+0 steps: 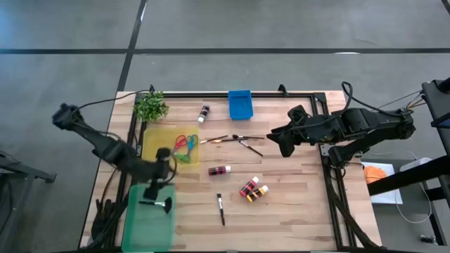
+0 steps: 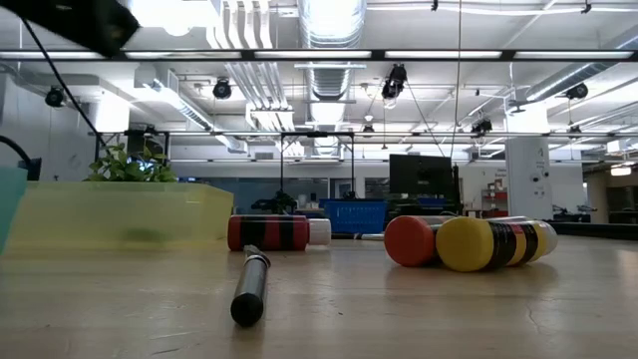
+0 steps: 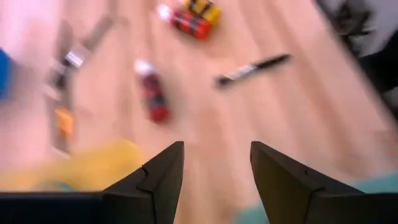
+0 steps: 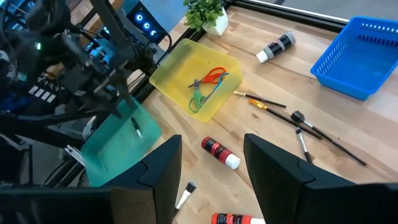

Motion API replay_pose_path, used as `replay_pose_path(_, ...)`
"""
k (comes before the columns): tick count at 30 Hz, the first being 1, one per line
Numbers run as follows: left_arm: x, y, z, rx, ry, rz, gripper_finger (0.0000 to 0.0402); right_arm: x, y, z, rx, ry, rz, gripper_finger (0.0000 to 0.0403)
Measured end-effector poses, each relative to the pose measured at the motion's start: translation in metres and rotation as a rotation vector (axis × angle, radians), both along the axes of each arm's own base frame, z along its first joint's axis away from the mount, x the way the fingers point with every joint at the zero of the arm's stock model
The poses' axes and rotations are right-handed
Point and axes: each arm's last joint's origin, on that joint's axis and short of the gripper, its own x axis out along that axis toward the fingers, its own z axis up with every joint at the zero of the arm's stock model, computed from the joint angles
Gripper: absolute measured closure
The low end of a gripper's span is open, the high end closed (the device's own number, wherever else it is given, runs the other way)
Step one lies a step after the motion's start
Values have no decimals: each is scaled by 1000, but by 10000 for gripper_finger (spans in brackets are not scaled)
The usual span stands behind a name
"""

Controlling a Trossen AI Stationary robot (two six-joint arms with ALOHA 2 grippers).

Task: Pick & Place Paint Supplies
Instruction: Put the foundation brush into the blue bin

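My left gripper (image 1: pixel 167 169) hovers open and empty over the gap between the yellow bin (image 1: pixel 158 137) and the green bin (image 1: pixel 144 228); its fingers show open in its wrist view (image 3: pixel 214 174). One dark paintbrush (image 1: pixel 156 204) lies in the green bin. Scissors (image 1: pixel 184 146) lie in the yellow bin. On the table lie a black bottle (image 1: pixel 204 112), a red bottle (image 1: pixel 219 170), two bottles side by side (image 1: pixel 253 190), several brushes (image 1: pixel 235 139) and one lone brush (image 1: pixel 221 209). My right gripper (image 1: pixel 281 144) is open and empty (image 4: pixel 211 168) above the table's right part.
A blue basket (image 1: pixel 240 104) stands at the far edge, and a small potted plant (image 1: pixel 150 107) at the far left corner. A black frame runs along the far and right edges (image 1: pixel 323 140). In the low view the lone brush (image 2: pixel 249 284) lies nearest.
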Motion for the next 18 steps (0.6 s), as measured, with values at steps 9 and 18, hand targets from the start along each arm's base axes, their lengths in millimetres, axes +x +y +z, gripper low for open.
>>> replay_pose_path(9,80,44,1,275,57,-316,207,0,0,0,-21,6,13,232)
replay_pose_path(18,131,29,-62,387,254,-635,258,0,0,0,-32,8,20,232)
